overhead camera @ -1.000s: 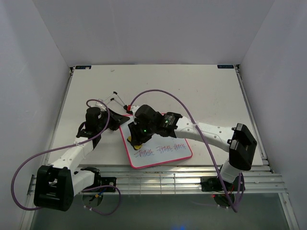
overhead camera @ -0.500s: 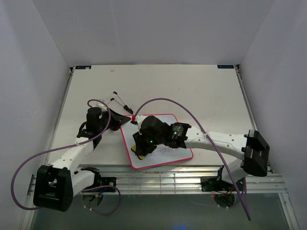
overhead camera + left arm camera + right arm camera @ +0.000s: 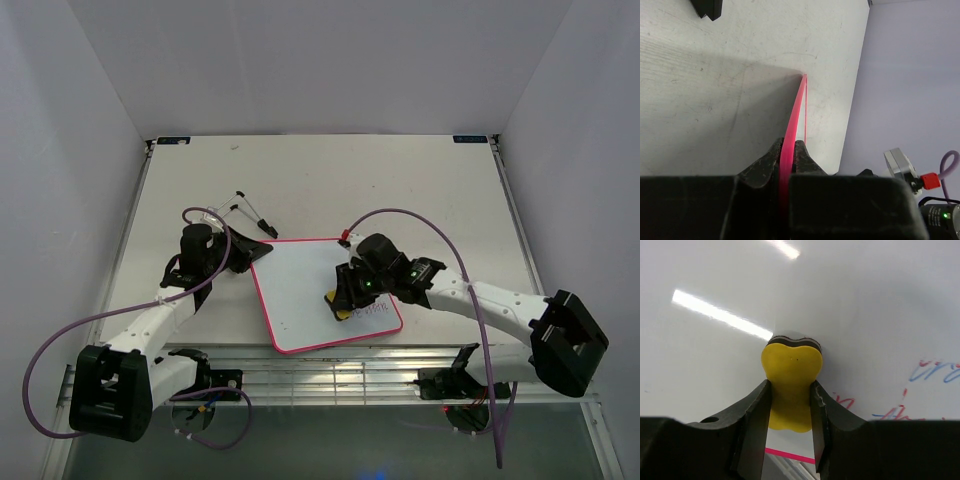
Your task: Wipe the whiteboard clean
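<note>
- The whiteboard (image 3: pixel 300 290) lies on the worktop (image 3: pixel 400 190) near its front edge, between the two arms and turned a little askew, its pink-red rim showing all round.
- The left end effector (image 3: pixel 245 252) sits at the board's far left corner. In the left wrist view its two fingers are closed tight on the thin pink-red rim, which runs edge-on away from them.
- The right end effector (image 3: pixel 342 300) is over the near right part of the board, fingers pointing down at the face.
- Its fingers are drawn in on a yellow sponge (image 3: pixel 791 370), pinching it at the waist so that it bulges out beyond the fingertips. The sponge's dark underside is pressed against the glossy white face.
- Red and blue handwriting (image 3: pixel 935 371) shows just to the right of the sponge, toward the board's near right corner.
- The board's face to the left of and beyond the sponge is plain white, with streaks of reflected light.
</note>
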Motion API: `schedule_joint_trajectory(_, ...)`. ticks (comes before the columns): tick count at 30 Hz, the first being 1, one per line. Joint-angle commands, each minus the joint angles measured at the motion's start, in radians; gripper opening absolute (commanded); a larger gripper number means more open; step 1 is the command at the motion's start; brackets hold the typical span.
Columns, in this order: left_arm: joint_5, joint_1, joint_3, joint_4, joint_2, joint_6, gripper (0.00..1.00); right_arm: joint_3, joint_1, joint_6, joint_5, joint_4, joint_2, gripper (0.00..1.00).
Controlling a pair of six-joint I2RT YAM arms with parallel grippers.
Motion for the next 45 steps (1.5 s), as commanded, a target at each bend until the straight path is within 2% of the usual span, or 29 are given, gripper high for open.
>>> schedule_joint_trajectory(1,-0.219,0.002,-0.007,-0.097,-0.014,0.138,0.0,-0.124,-0.04,-0.07,0.035,-0.172,0.04,0.24)
schedule_joint_trajectory(7,-0.222,0.002,-0.018,-0.091,-0.012,0.128,0.0,-0.064,0.009,-0.035,-0.049,-0.128,0.014,0.24)
schedule_joint_trajectory(11,-0.224,0.002,-0.02,-0.09,-0.011,0.123,0.0,0.078,0.11,-0.012,-0.071,-0.109,0.052,0.24)
schedule_joint_trajectory(18,-0.23,0.002,-0.021,-0.096,-0.015,0.122,0.0,0.322,0.254,-0.019,-0.003,-0.195,0.163,0.24)
schedule_joint_trajectory(25,-0.23,0.002,-0.026,-0.094,-0.018,0.117,0.0,0.446,0.319,-0.03,0.029,-0.247,0.249,0.24)
schedule_joint_trajectory(31,-0.23,0.002,-0.026,-0.094,-0.018,0.117,0.0,0.509,0.35,-0.033,0.044,-0.269,0.278,0.24)
schedule_joint_trajectory(45,-0.23,0.002,-0.027,-0.094,-0.021,0.114,0.0,0.542,0.366,0.0,0.057,-0.277,0.267,0.23)
